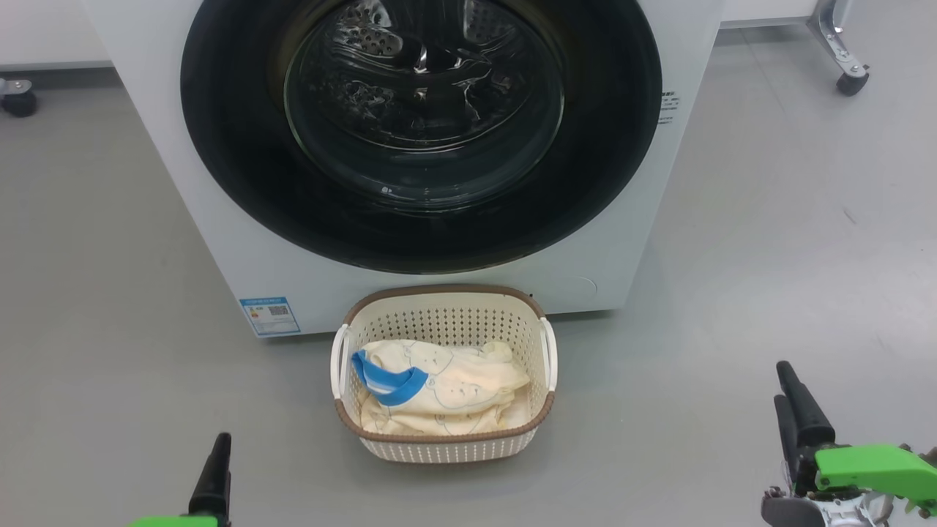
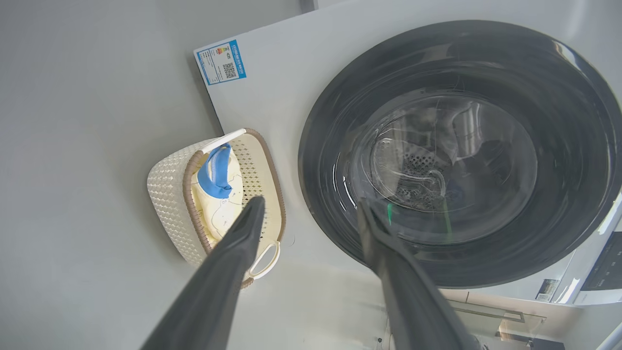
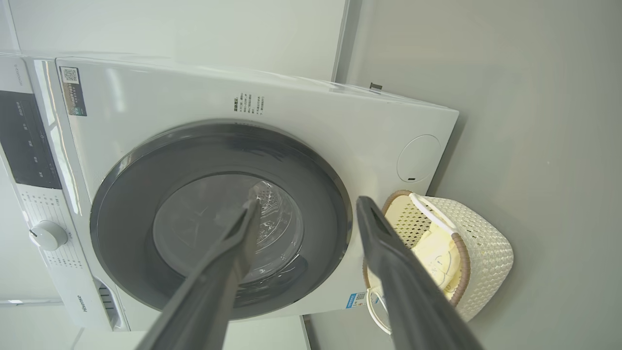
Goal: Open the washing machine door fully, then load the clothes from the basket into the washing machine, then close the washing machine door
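Two grippers, my left gripper [image 2: 310,201] and right gripper [image 3: 307,200], hang wide and empty, ready to open the shut washing machine door [image 1: 421,124] beyond, while the clothes [image 1: 446,391] wait in the basket [image 1: 446,448] just before the washing machine [image 1: 622,241].

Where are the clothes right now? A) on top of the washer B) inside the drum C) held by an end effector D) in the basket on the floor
D: the clothes lie in the basket, in front of the shut door.
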### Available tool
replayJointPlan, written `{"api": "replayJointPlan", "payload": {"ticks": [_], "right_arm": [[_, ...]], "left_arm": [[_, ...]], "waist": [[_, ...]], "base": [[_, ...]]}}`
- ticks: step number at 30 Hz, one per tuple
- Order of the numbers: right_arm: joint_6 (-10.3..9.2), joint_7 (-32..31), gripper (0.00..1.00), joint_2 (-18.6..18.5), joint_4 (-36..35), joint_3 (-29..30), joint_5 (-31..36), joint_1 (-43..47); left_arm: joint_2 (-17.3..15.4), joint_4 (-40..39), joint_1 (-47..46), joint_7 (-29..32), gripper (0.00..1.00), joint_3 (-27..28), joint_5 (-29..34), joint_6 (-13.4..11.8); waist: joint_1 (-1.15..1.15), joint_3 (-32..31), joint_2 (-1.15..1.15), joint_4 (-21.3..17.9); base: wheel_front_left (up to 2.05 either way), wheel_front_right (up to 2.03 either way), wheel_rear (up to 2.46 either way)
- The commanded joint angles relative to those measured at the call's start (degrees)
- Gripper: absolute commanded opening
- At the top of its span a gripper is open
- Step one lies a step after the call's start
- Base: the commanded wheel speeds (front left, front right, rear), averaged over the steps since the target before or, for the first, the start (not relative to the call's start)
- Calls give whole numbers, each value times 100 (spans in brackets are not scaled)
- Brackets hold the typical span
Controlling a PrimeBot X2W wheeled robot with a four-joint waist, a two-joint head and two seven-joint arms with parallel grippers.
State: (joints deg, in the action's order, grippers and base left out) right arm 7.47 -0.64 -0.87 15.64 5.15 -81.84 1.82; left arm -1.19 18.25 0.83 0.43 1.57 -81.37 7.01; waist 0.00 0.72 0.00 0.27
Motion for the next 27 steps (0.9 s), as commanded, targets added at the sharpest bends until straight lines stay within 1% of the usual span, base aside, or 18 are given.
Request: {"api": "replayJointPlan", "payload": {"ticks": [1,4,13,27], "right_arm": [[1,84,100,-89,-267,-55,198,-336],[1,118,100,-92,-310,-74,350,-345],[1,270,100,-105,-512,-189,1152,-401],[1,524,100,-308,-752,-500,2683,-506]], "left_arm": [[-77,-243,-277,-70,100,38,183,14],[-79,-266,-279,-103,100,29,319,15],[-88,-387,-308,-255,100,4,978,18],[-154,-519,-325,-507,100,-154,2197,24]], "waist": [[0,2,0,2],[0,6,0,3],[0,42,0,3],[0,62,0,23]], "base": [[0,0,0],[0,0,0],[0,0,0],[0,0,0]]}}
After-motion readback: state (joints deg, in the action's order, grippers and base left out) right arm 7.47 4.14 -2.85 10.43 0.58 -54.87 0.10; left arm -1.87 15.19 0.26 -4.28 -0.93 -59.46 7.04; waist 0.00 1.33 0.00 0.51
